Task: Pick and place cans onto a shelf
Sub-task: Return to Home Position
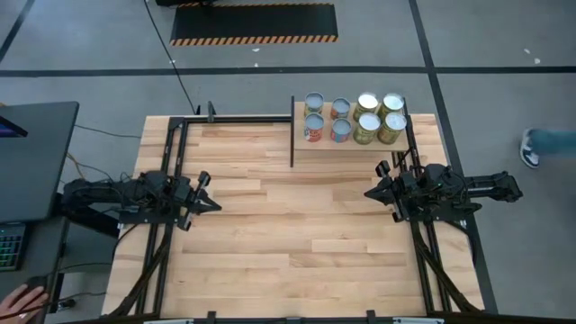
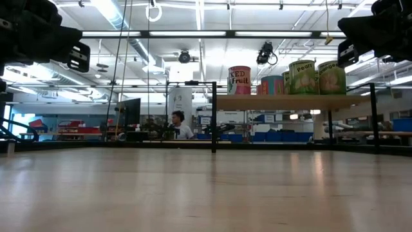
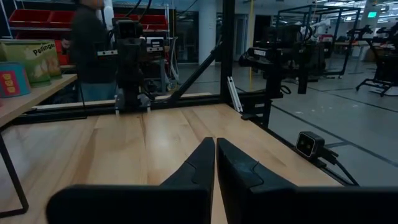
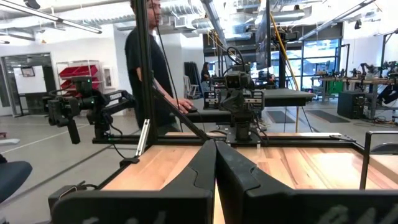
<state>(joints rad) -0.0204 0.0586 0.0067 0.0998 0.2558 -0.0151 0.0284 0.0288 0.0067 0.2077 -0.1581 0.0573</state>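
Several cans [image 1: 353,117] stand upright in two rows on the shelf [image 1: 342,153], a pale raised platform at the table's far right with a thin dark upright frame [image 1: 292,132] on its left edge. In the low view the cans [image 2: 302,77] stand on the shelf [image 2: 283,101], well above the tabletop. The left wrist view catches some cans [image 3: 28,59] at the shelf's edge [image 3: 37,93]. My left gripper [image 1: 214,204] [image 3: 215,149] is shut and empty at the table's left side, pointing level toward the right. My right gripper [image 1: 367,193] [image 4: 215,149] is shut and empty at the right side, facing it.
Black frame rails [image 1: 166,162] run along the table's left, right and far sides. A wide stretch of bare plank tabletop [image 1: 288,234] lies between the arms. A person [image 4: 149,62] stands beyond the table's left side; a shoe [image 1: 538,148] and a hand [image 1: 22,299] show off the table.
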